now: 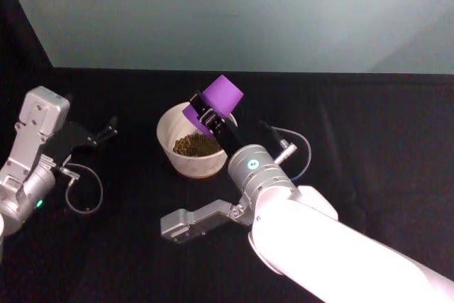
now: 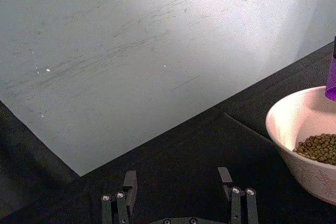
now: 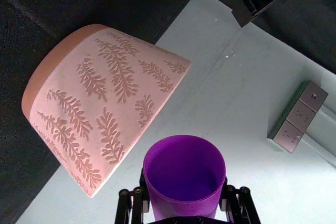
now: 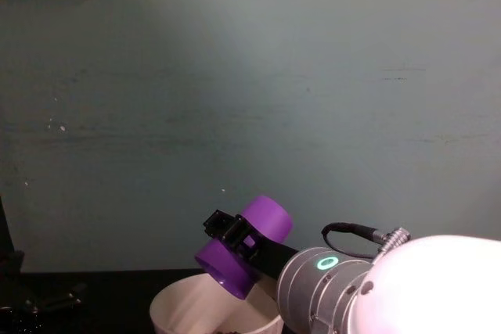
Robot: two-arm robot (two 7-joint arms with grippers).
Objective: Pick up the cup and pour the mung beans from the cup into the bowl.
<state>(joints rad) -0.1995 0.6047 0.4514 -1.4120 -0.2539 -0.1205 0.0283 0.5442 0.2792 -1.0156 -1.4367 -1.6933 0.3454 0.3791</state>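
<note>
One black table (image 1: pixel 369 125) | teal wall (image 1: pixel 248 12), sockets (image 3: pixel 297 114) | right fingers (image 3: pixel 233 203) clamp cup (image 1: pixel 223 94) over bowl (image 1: pixel 188 164)

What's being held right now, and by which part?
The right gripper holds the purple cup by its side wall, tipped over the bowl. The left gripper holds nothing.

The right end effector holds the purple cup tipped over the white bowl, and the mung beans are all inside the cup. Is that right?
Not quite. The right end effector does hold the cup tipped over the bowl, but the mung beans lie in the bowl, as the head view shows. The right wrist view looks into the cup and shows no beans in it.
</note>
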